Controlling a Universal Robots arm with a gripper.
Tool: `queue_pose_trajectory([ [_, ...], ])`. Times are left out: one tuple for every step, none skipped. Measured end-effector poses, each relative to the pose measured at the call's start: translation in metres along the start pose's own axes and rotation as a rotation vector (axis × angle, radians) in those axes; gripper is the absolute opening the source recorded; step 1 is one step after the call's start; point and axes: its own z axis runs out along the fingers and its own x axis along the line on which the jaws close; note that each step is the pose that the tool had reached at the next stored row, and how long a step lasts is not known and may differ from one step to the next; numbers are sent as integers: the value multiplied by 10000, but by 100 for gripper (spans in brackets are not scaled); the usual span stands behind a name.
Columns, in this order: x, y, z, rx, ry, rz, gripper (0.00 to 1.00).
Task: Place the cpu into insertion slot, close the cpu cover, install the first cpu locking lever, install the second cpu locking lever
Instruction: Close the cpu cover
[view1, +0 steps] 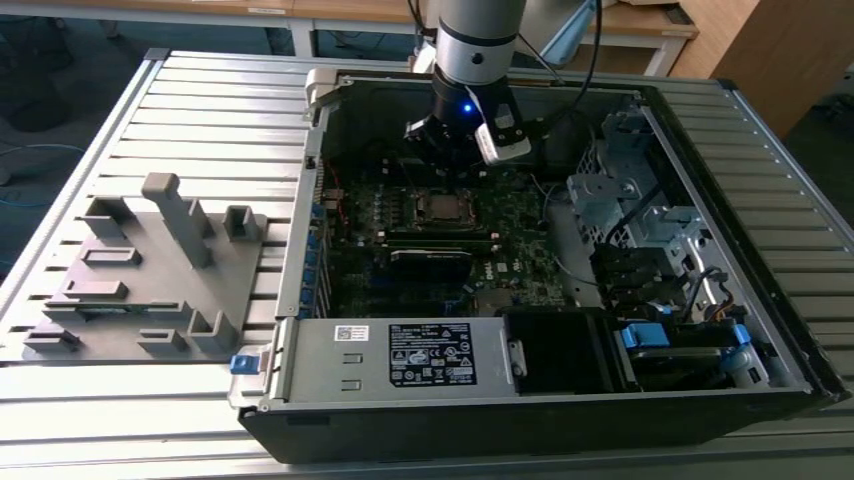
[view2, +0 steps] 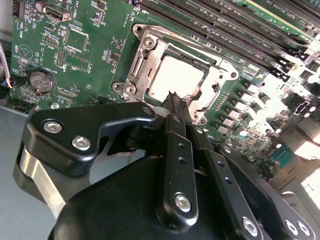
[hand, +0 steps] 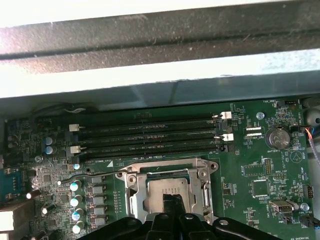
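The cpu (view2: 175, 77) is a dull silvery square lying flat in the insertion slot (view1: 438, 207) on the green board. The cpu cover (view2: 145, 46), a silvery frame with a square window, lies flat around the chip in both wrist views (hand: 131, 187). My gripper (view2: 175, 102) hangs just above the socket's edge, fingers pressed together with nothing between them. Its tips (hand: 172, 204) overlap one side of the frame. A thin metal locking lever (hand: 87, 175) runs out sideways from the socket over the board. In the exterior view the gripper (view1: 454, 160) sits just behind the socket.
Long black memory slots (hand: 150, 132) run beside the socket, and a coin battery (hand: 276, 137) sits on the board. The case walls (view1: 320, 180), a power supply (view1: 400, 355) and a drive cage (view1: 627, 200) ring the board. A grey fixture (view1: 147, 270) lies on the slatted table.
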Motion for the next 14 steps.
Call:
queue_pose_trajectory([
  [0, 0, 4, -3, -3, -10, 10],
  [-1, 0, 9, -4, -5, -32, 10],
  [-1, 0, 13, -1, -6, -70, 10],
  [0, -1, 17, 0, -8, -119, 10],
  [0, -1, 21, 0, -10, -169, 10],
  [0, -1, 26, -2, -13, -221, 10],
  [0, -1, 31, -1, -17, -274, 10],
  [0, -1, 37, -2, -23, -325, 10],
  [0, -1, 44, -5, -35, -374, 10],
  [1, -2, 50, -9, -51, -425, 10],
  [0, -2, 52, -9, -62, -465, 10],
  [1, -2, 51, -8, -65, -478, 10],
  [0, -2, 52, -9, -66, -480, 10],
  [0, -2, 52, -10, -67, -480, 10],
])
